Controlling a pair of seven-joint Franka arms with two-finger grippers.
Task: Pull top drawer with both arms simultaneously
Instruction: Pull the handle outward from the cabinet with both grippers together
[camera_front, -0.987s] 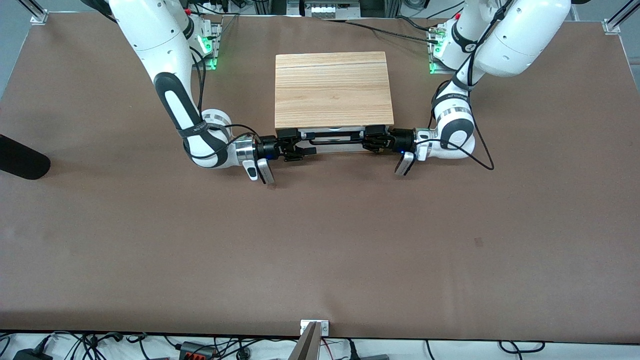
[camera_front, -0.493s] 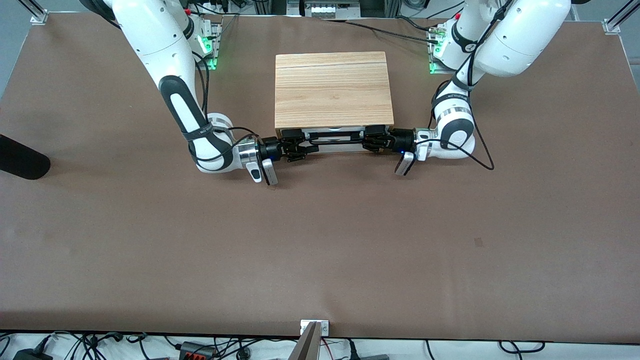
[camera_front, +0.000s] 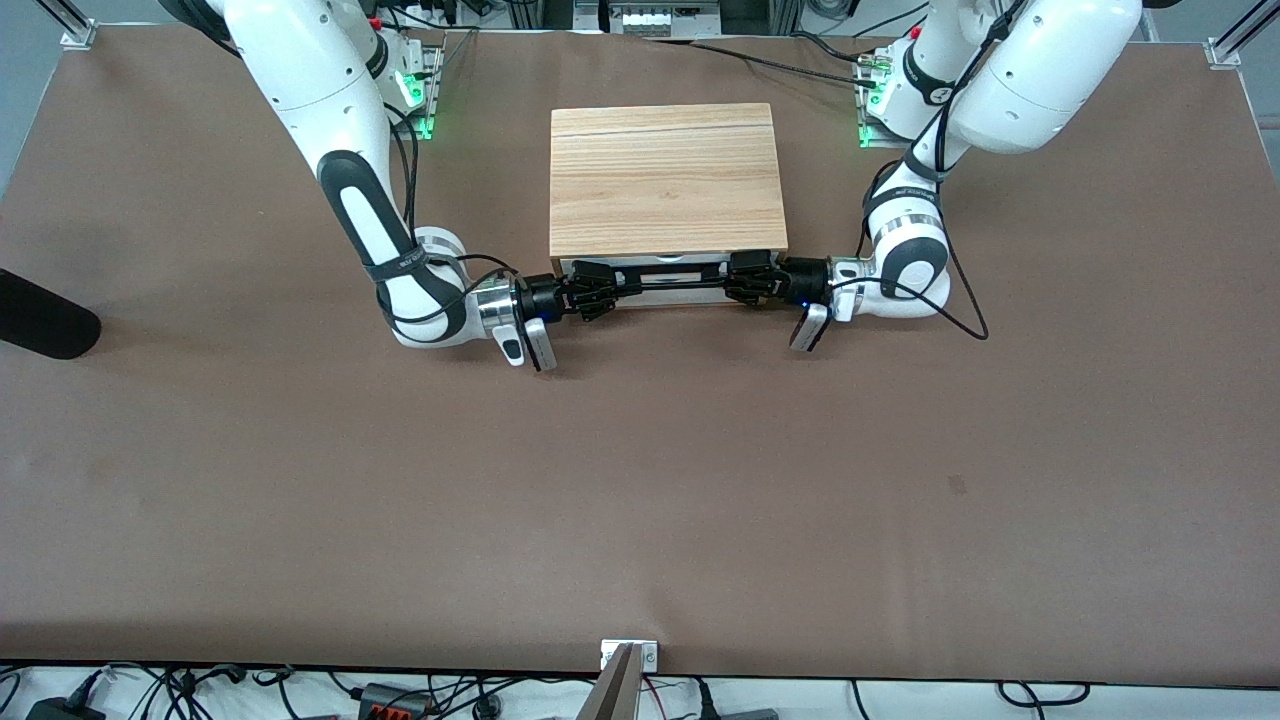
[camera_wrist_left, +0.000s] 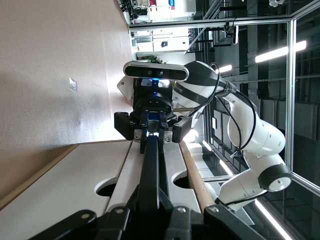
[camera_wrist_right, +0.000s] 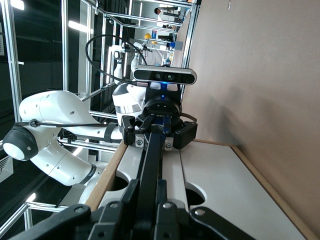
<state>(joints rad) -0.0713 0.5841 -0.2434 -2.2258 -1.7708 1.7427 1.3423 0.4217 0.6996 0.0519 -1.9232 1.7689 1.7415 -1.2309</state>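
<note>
The top drawer's white front shows just under the light wooden cabinet top, with its long black bar handle across it. My right gripper is shut on the handle's end toward the right arm's end of the table. My left gripper is shut on the handle's other end. In the right wrist view my right gripper clamps the bar, with the left gripper farther along it. In the left wrist view my left gripper clamps the bar. The drawer's tray is hidden.
The brown table stretches toward the front camera. A black object lies at the table's edge at the right arm's end. A lower white drawer front sits under the top one. Cables trail by both wrists.
My right gripper has moved in toward the cabinet front and closed on the handle's end, where it was open before. The left arm and the drawer have not visibly moved.
</note>
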